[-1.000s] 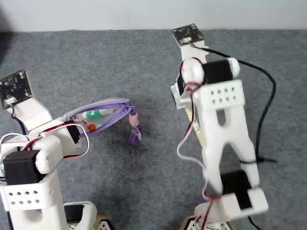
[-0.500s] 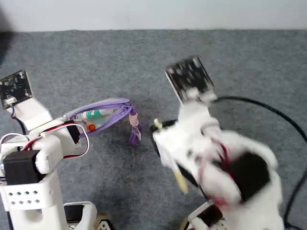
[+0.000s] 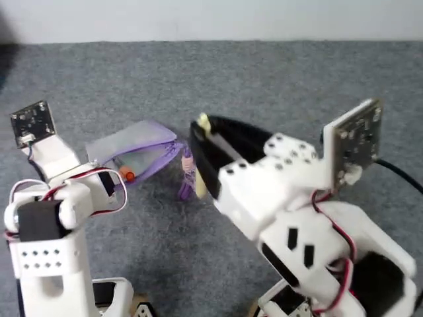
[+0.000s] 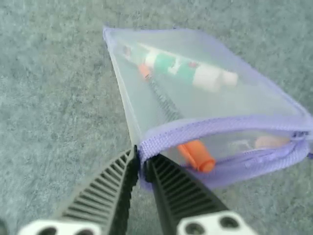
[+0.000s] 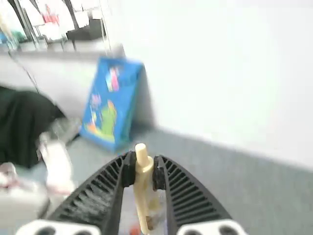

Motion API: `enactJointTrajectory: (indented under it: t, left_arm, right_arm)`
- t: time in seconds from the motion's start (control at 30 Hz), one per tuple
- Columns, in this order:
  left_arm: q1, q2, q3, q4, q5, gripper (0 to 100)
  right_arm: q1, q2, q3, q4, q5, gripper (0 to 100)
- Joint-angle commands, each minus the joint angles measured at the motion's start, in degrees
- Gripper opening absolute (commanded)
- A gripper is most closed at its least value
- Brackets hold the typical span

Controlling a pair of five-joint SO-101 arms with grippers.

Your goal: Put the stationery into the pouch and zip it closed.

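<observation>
A translucent purple pouch (image 3: 134,150) lies on the grey carpet at the left, its zipper open. My left gripper (image 4: 142,169) is shut on the pouch's (image 4: 205,105) zipper edge near one corner. Inside lie a green-and-white glue stick (image 4: 183,72) and a thin dark pen with orange ends. The purple zipper pull (image 3: 187,178) hangs off the pouch's right end. My right gripper (image 3: 200,132) is raised above the table just right of the pouch, shut on a cream-coloured stick (image 5: 142,186) that pokes past the fingertips.
Grey carpet covers the table up to a white wall at the back. In the right wrist view, a blue box (image 5: 111,103) leans against the wall and dark objects sit at the side. The right arm's body (image 3: 304,224) spans the table's right half.
My right arm has swung from the back right toward the centre and lifted, carrying the cream stick to just beside the pouch. The left arm shifted slightly and the pouch tilted flatter.
</observation>
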Motion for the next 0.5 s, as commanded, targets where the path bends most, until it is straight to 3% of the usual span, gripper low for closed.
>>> enactJointTrajectory:
  t: [0.0, 0.3, 0.47]
  left_arm:
    - [-0.44, 0.26, 0.13, -2.46, 0.62, 1]
    - [-0.44, 0.26, -1.8, -3.25, 0.7, 1]
    - [-0.35, 0.7, -5.67, -3.52, 0.88, 1]
  right_arm:
    - [-0.66, 2.86, 0.09, -10.15, -0.53, 0.8]
    - [-0.92, 10.24, 0.09, -21.85, -1.32, 0.8]
    - [-1.01, 13.41, 0.09, -24.48, -5.98, 0.8]
